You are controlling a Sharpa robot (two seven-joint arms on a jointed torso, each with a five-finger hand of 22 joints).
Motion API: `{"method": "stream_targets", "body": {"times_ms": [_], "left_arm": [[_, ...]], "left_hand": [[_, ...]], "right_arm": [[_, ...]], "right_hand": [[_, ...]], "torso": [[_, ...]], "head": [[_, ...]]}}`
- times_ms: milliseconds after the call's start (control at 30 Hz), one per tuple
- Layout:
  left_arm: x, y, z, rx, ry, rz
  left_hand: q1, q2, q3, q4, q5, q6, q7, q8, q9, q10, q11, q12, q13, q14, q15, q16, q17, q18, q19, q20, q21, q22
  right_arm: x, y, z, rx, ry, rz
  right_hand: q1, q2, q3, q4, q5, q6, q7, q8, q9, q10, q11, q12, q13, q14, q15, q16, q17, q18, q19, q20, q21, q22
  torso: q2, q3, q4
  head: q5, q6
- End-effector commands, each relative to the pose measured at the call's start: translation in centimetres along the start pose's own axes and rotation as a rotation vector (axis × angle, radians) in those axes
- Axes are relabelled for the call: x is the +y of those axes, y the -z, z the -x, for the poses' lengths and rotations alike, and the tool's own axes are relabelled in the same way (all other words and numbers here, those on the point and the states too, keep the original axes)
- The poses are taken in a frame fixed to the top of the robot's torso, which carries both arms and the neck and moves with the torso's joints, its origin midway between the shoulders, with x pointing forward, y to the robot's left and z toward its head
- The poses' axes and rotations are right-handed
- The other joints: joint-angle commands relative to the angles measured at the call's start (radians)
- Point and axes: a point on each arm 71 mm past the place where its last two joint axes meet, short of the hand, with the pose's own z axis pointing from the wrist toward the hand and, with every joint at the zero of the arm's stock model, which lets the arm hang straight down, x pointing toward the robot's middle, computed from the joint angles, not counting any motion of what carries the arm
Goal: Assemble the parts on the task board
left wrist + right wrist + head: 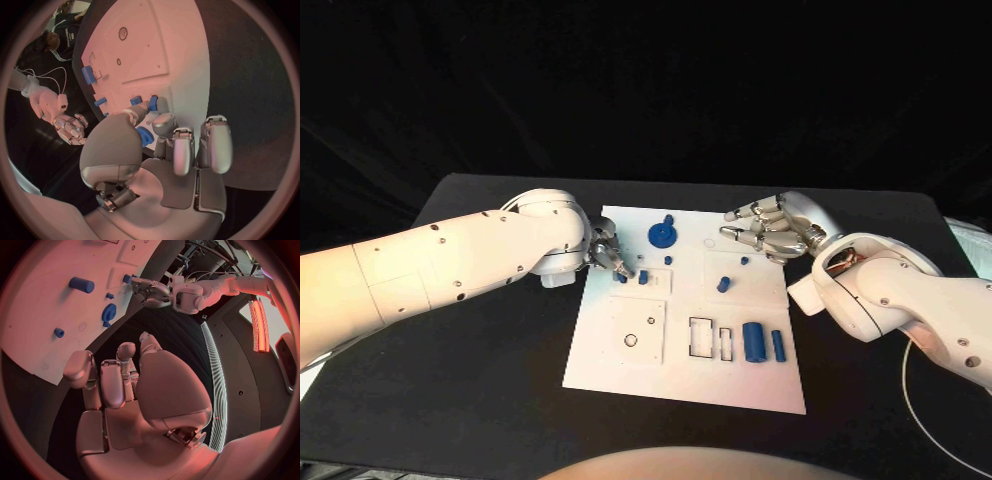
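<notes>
We see a black surface (pixel 473 380) with the white task board (pixel 689 375) lying in its middle. On the board there are printed outlines and recesses, and several blue parts.

The left arm (pixel 430 265) comes over the surface to the board's left edge. The left hand (pixel 606 255) is at this edge, near the board's far corner, with its fingers (pixel 181 150) bent down to the board. The fingertips are at two small blue blocks (pixel 632 277) – we cannot tell if they grip a block or only touch it.

The right arm (pixel 906 300) reaches to the far right corner of the board. The right hand (pixel 769 232) is above this corner with its fingers (pixel 112 380) curled in, and we see nothing inside them.

The biggest part is a blue cylinder (pixel 753 341), lying near the board's near right side, and a thin blue bar (pixel 777 345) lies just beside it. A blue gear (pixel 661 235) is at the far end of the board, between the two hands. A short blue peg (pixel 724 284) stands near the middle of the board, and a very small blue piece (pixel 669 260) is between the gear and the blocks.
</notes>
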Motion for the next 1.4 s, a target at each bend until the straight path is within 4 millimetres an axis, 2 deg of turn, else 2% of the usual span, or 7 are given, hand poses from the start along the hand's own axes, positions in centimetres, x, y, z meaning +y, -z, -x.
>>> {"method": "stream_targets", "body": {"times_ms": [33, 233, 900, 1400], "left_arm": [[0.09, -0.23, -0.77, 0.039, -0.020, 0.018], [0.01, -0.25, -0.76, 0.041, -0.022, 0.018], [0.08, -0.31, -0.73, 0.042, -0.025, 0.022], [0.28, -0.33, -0.36, 0.003, 0.000, 0.024]], "left_hand": [[-0.012, 0.002, -0.008, 0.001, -0.003, 0.007, 0.003, -0.005, 0.001, 0.008, 0.000, 0.008, 0.003, 0.107, -0.006, 0.003, 0.263, -0.011, 0.052, -0.005, 0.008, 0.137], [-0.018, 0.002, -0.016, 0.005, -0.003, 0.010, 0.002, -0.006, 0.000, 0.010, -0.001, 0.010, 0.007, 0.107, -0.006, 0.003, 0.263, -0.011, 0.053, -0.006, 0.010, 0.139], [-0.052, -0.010, -0.074, 0.032, -0.003, 0.022, 0.001, -0.013, -0.009, 0.014, -0.002, 0.014, 0.018, 0.107, -0.008, 0.003, 0.263, -0.012, 0.054, -0.007, 0.013, 0.144], [-0.087, -0.015, -0.247, 0.097, -0.005, 0.034, 0.002, -0.015, -0.016, 0.016, -0.001, 0.012, 0.027, 0.107, -0.007, 0.003, 0.263, -0.012, 0.055, -0.007, 0.011, 0.146]], "right_arm": [[0.14, -0.01, -0.20, 0.014, 0.008, 0.015], [0.11, -0.03, -0.23, 0.015, 0.008, 0.015], [-0.05, -0.05, -0.31, 0.030, 0.010, 0.008], [-0.10, -0.05, -0.40, 0.038, 0.010, 0.008]], "right_hand": [[0.002, 0.009, -0.007, 0.000, 0.003, 0.000, 0.003, 0.001, 0.001, -0.006, -0.002, 0.004, 0.000, 0.029, 0.001, -0.004, 0.002, 0.021, -0.008, -0.002, -0.005, -0.001], [0.002, 0.009, -0.007, 0.000, 0.003, 0.000, 0.003, 0.001, 0.001, -0.006, -0.002, 0.004, 0.000, 0.029, 0.001, -0.004, 0.002, 0.021, -0.008, -0.002, -0.005, -0.001], [0.003, 0.009, -0.008, 0.000, 0.005, 0.000, 0.003, 0.001, 0.001, -0.008, -0.002, 0.001, -0.004, 0.029, 0.001, -0.007, -0.001, 0.021, -0.010, -0.002, -0.006, -0.004], [0.002, 0.009, -0.009, 0.000, 0.005, 0.000, 0.003, 0.001, 0.001, -0.010, -0.002, -0.002, -0.006, 0.028, 0.001, -0.010, -0.005, 0.023, -0.014, -0.002, -0.010, -0.010]], "torso": [[0.001, -0.0009, 0.0006], [0.000, 0.0007, 0.0003], [-0.001, -0.0004, 0.0008], [-0.001, -0.0010, 0.0002]], "head": [[-0.001, -0.002], [0.000, -0.005], [-0.001, -0.008], [-0.001, -0.004]]}}
